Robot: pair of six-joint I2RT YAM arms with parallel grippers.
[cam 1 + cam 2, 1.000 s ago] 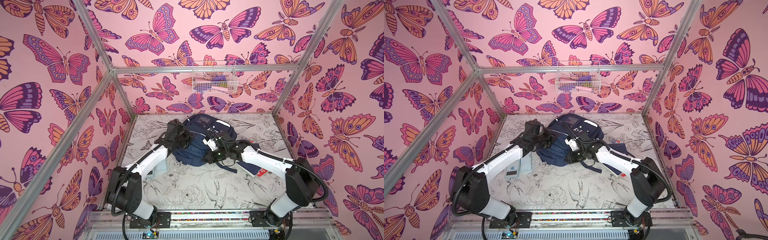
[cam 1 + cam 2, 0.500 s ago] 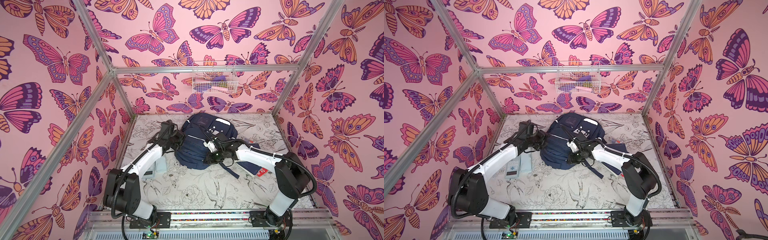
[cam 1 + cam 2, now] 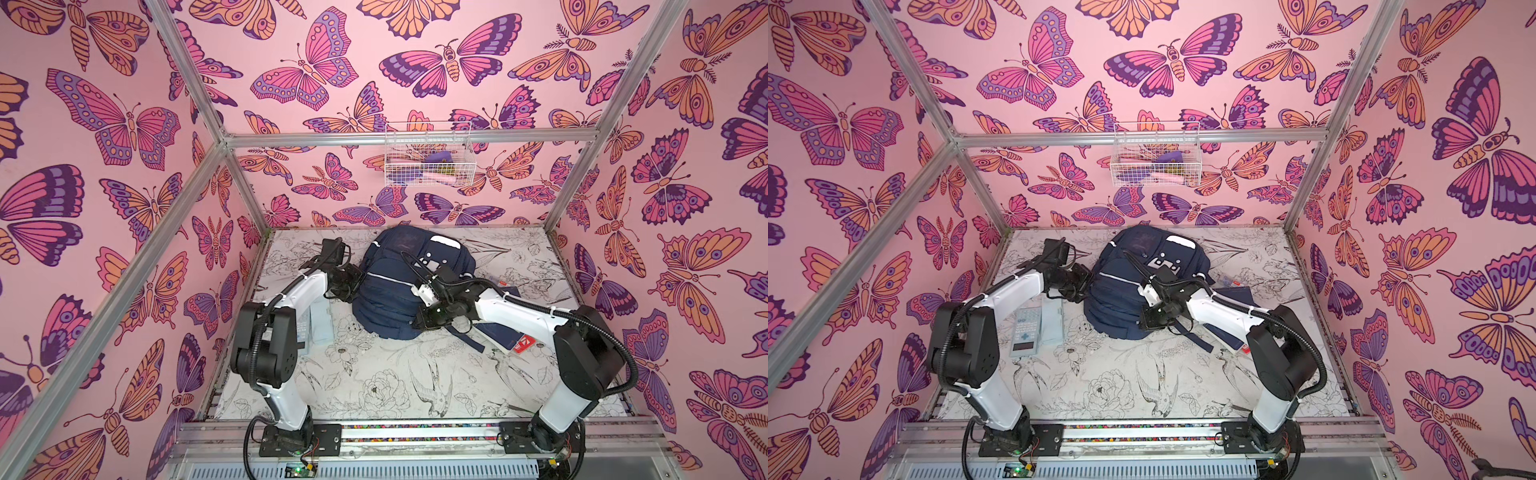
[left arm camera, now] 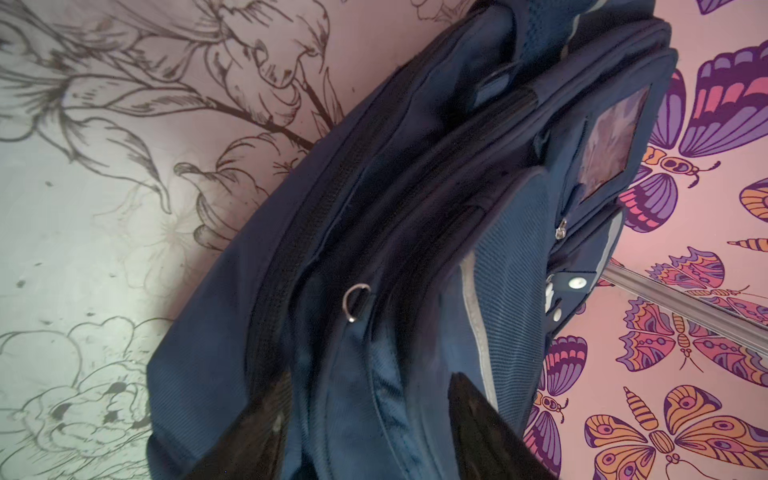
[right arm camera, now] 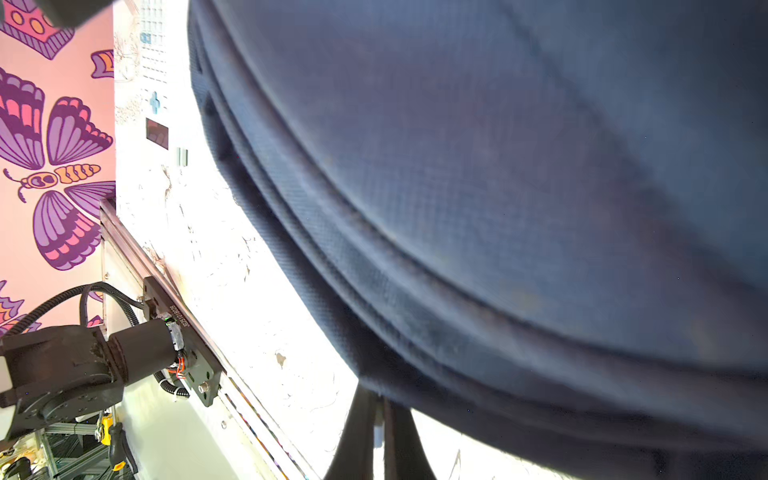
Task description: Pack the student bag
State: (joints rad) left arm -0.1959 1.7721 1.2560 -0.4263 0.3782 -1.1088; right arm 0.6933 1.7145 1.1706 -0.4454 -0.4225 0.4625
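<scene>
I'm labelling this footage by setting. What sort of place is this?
Probably a robot test cell, not a classroom: an aluminium frame holds butterfly-printed walls, two robot arms are mounted on a front rail, and the student bag lies on a printed tabletop.

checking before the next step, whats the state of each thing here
student bag: lying front up on the table, visible zips look closed
left gripper: open, fingers either side of a bag fold
right gripper: shut, at the bag's near edge
calculator: flat, face up
navy notebook: closed, partly under the right arm
wire basket: hanging, items inside
</scene>
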